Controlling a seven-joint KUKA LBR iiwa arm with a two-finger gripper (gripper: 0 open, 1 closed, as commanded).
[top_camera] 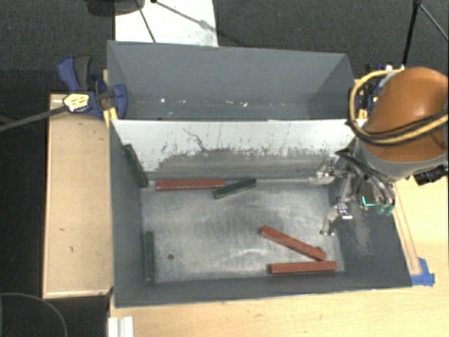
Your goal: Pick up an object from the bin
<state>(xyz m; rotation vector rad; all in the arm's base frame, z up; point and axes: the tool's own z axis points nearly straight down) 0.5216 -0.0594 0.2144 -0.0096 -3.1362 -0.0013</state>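
Observation:
My gripper (339,206) hangs low at the right side of the bin, close to the right wall. A red-brown flat bar (293,243) lies tilted on the floor just to its lower left. The bar's right end is nearest the gripper. A second red-brown bar (302,267) lies along the front wall below the first, and the two almost touch at their right ends.
A third red-brown bar (188,184) lies along the back wall, with a dark green bar (235,187) at its right end. One more green bar (148,255) lies by the left wall, and another (135,166) leans in the back left corner. The arm's orange cover and cables overhang the right rim.

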